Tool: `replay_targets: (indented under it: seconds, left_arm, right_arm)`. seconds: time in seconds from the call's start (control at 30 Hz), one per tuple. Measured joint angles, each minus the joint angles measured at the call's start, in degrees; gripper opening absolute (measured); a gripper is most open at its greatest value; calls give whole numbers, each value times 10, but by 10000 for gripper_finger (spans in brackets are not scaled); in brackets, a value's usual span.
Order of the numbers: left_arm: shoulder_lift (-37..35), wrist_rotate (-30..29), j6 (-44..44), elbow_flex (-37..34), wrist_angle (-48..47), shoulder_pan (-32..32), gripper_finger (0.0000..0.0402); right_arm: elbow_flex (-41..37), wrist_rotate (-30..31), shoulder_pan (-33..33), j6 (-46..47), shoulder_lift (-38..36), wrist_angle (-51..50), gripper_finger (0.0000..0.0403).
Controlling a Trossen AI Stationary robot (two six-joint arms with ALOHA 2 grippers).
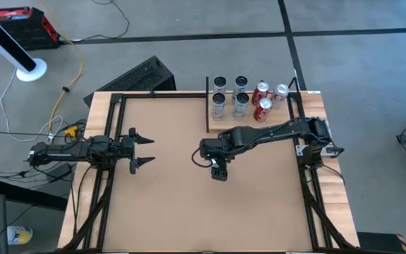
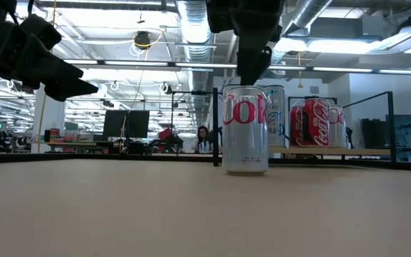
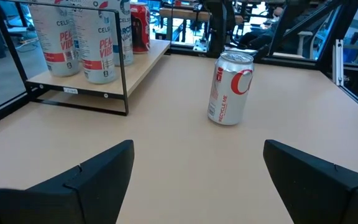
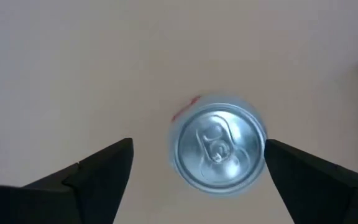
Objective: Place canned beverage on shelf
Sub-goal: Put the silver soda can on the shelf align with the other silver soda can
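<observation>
Right hand (image 1: 219, 171) hangs spread over the silver can (image 4: 218, 149), which stands upright on the bench (image 1: 168, 204) near its middle, fingers (image 4: 86, 180) either side of the lid and not touching it. Shelf (image 1: 210, 127) sits at the bench's 1 o'clock edge, carrying silver cans (image 1: 219, 106) and red cans (image 1: 263, 108), well apart from the lone can. Left hand (image 1: 144, 148) waits at 9 o'clock, spread and holding nothing, pointing toward the can.
</observation>
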Motion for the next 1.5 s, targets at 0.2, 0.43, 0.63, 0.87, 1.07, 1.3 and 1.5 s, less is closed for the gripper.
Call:
replay_targets:
  seconds: [0.2, 0.43, 0.63, 0.87, 1.07, 1.3, 1.5]
  left_arm:
    - [0, 0, 0, 0, 0, 0, 343]
    - [0, 0, 0, 0, 0, 0, 343]
    - [0, 0, 0, 0, 0, 0, 343]
    - [0, 0, 0, 0, 0, 0, 343]
    - [0, 0, 0, 0, 0, 0, 343]
    - [0, 0, 0, 0, 0, 0, 343]
    - [0, 0, 0, 0, 0, 0, 343]
  right_arm:
    - [2, 19, 0, -28, 11, -9, 393]
    - [3, 12, 0, -29, 10, -6, 392]
    - [41, 7, 1, -23, 12, -33, 392]
    - [54, 8, 1, -24, 11, -50, 392]
    - [35, 10, 1, -28, 11, -52, 392]
    - [15, 11, 1, -28, 10, -35, 392]
    - [-12, 12, 0, -28, 10, -20, 391]
